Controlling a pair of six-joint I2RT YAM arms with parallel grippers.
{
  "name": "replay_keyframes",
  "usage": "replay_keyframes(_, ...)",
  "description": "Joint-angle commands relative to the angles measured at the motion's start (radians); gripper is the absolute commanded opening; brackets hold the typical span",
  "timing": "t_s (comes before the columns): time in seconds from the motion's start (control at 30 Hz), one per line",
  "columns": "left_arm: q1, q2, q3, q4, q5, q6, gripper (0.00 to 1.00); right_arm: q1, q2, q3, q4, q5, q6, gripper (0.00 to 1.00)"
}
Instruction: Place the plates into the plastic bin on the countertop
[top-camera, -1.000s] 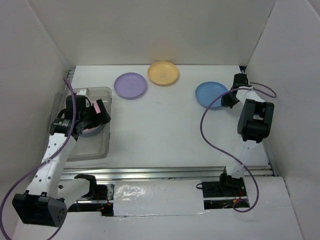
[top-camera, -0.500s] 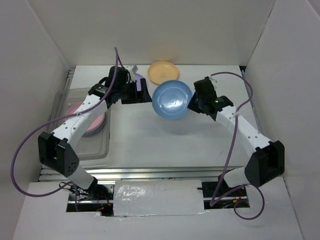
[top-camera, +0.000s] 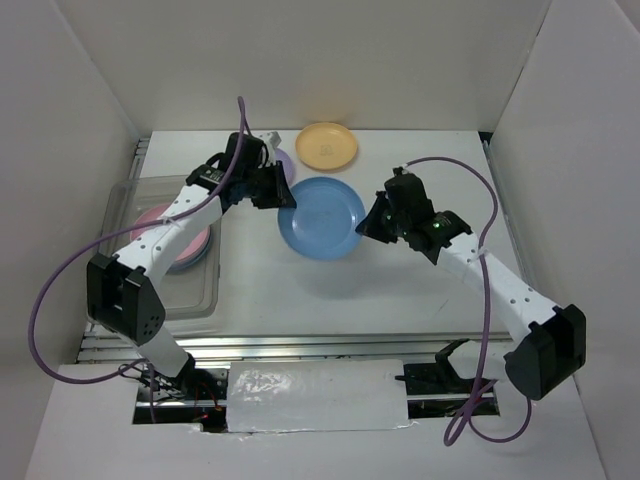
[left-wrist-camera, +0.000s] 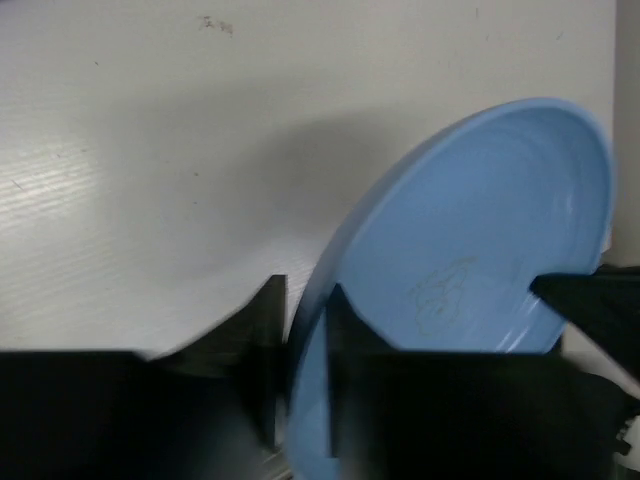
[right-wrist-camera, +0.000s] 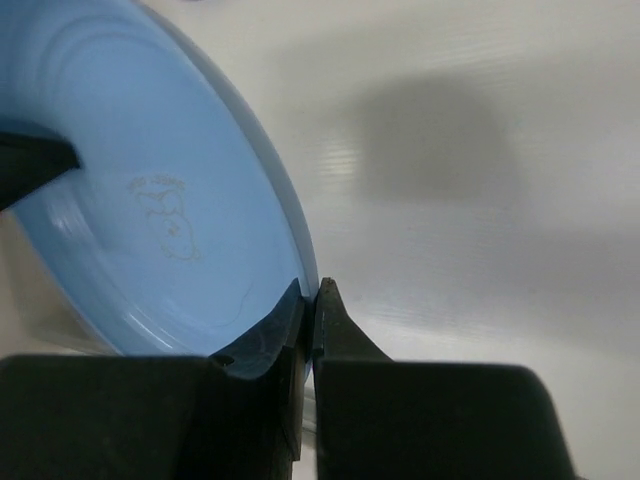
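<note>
A blue plate (top-camera: 320, 217) (left-wrist-camera: 480, 230) (right-wrist-camera: 150, 200) hangs above the middle of the countertop (top-camera: 400, 300), between both grippers. My right gripper (top-camera: 372, 224) (right-wrist-camera: 312, 290) is shut on its right rim. My left gripper (top-camera: 283, 190) (left-wrist-camera: 305, 290) straddles the left rim, jaws partly narrowed, a sliver of table showing beside one finger. An orange-yellow plate (top-camera: 326, 145) lies at the back. A lilac plate (top-camera: 288, 160) is mostly hidden behind the left gripper. The plastic bin (top-camera: 205, 300) at the left holds a pink plate (top-camera: 150, 222) stacked on others.
White side walls stand close on the left, right and back. A metal rail (top-camera: 330, 345) runs along the front edge. Purple cables loop from both arms, the left one arching above the bin.
The right arm carried the blue plate from the back right to the middle. The left arm left the bin and reached the plate's left rim, where its jaws have narrowed.
</note>
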Motion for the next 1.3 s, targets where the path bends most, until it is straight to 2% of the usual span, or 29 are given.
replay_keyframes(0.0, -0.016, 0.016, 0.045, -0.004, -0.016, -0.012, 0.3, 0.022, -0.035, 0.04, 0.049, 0.005, 0.019, 0.0)
replay_keyframes(0.03, -0.017, 0.016, 0.048, -0.01, -0.027, -0.013, 0.0, 0.027, -0.032, 0.045, 0.043, 0.01, 0.019, 0.0)
replay_keyframes(0.07, -0.017, 0.013, 0.059, -0.02, -0.056, -0.016, 0.0, 0.028, -0.024, 0.052, 0.036, 0.008, 0.018, 0.01)
replay_keyframes(0.1, -0.017, 0.01, 0.064, -0.041, -0.074, -0.019, 0.0, 0.028, -0.023, 0.052, 0.032, 0.008, 0.016, 0.11)
replay_keyframes(0.13, -0.016, 0.006, 0.07, -0.058, -0.099, -0.022, 0.0, 0.028, -0.024, 0.049, 0.029, 0.013, 0.018, 0.57)
replay_keyframes(0.17, -0.001, -0.003, 0.084, -0.075, -0.169, -0.025, 0.0, 0.022, -0.03, 0.045, 0.011, 0.049, 0.029, 0.75)
replay_keyframes(0.2, 0.016, -0.011, 0.088, -0.095, -0.2, -0.032, 0.0, 0.014, -0.038, 0.042, -0.003, 0.065, 0.032, 1.0)
replay_keyframes(0.23, 0.047, -0.02, 0.073, -0.131, -0.202, -0.056, 0.0, 0.001, -0.046, 0.019, -0.011, 0.074, 0.032, 1.0)
replay_keyframes(0.3, 0.177, -0.069, 0.029, -0.139, -0.258, -0.081, 0.0, -0.054, -0.095, -0.023, 0.006, 0.032, 0.023, 1.0)
replay_keyframes(0.33, 0.231, -0.094, -0.034, -0.124, -0.261, -0.103, 0.0, -0.074, -0.112, -0.07, 0.021, 0.021, 0.019, 1.0)
replay_keyframes(0.37, 0.339, -0.14, -0.071, -0.11, -0.252, -0.114, 0.0, -0.087, -0.144, -0.093, 0.05, -0.007, 0.013, 1.0)
replay_keyframes(0.53, 0.68, -0.269, -0.266, -0.04, -0.266, -0.18, 0.0, -0.147, -0.152, -0.152, 0.066, -0.085, -0.042, 1.0)
replay_keyframes(0.63, 0.803, -0.303, -0.343, -0.008, -0.277, -0.213, 0.0, -0.151, -0.139, -0.173, 0.086, -0.122, -0.057, 1.0)
replay_keyframes(0.73, 0.877, -0.303, -0.395, 0.034, -0.274, -0.228, 0.0, -0.15, -0.13, -0.191, 0.114, -0.163, -0.066, 1.0)
replay_keyframes(0.93, 0.909, -0.182, -0.372, 0.06, -0.24, -0.199, 0.0, -0.142, -0.127, -0.205, 0.132, -0.187, -0.092, 1.0)
replay_keyframes(0.97, 0.909, -0.175, -0.367, 0.056, -0.223, -0.196, 0.19, -0.139, -0.126, -0.205, 0.134, -0.187, -0.094, 1.0)
replay_keyframes(1.0, 0.909, -0.177, -0.363, 0.046, -0.223, -0.197, 0.31, -0.141, -0.126, -0.204, 0.134, -0.188, -0.094, 1.0)
replay_keyframes(1.03, 0.906, -0.198, -0.364, 0.04, -0.237, -0.2, 0.5, -0.138, -0.127, -0.202, 0.135, -0.188, -0.096, 1.0)
replay_keyframes(1.07, 0.905, -0.217, -0.367, 0.03, -0.255, -0.206, 0.97, -0.134, -0.127, -0.204, 0.137, -0.19, -0.096, 1.0)
replay_keyframes(1.1, 0.898, -0.235, -0.366, 0.004, -0.273, -0.209, 0.99, -0.134, -0.126, -0.201, 0.138, -0.19, -0.094, 1.0)
replay_keyframes(1.27, 0.885, -0.417, -0.329, -0.113, -0.381, -0.184, 0.99, -0.118, -0.118, -0.198, 0.15, -0.182, -0.085, 1.0)
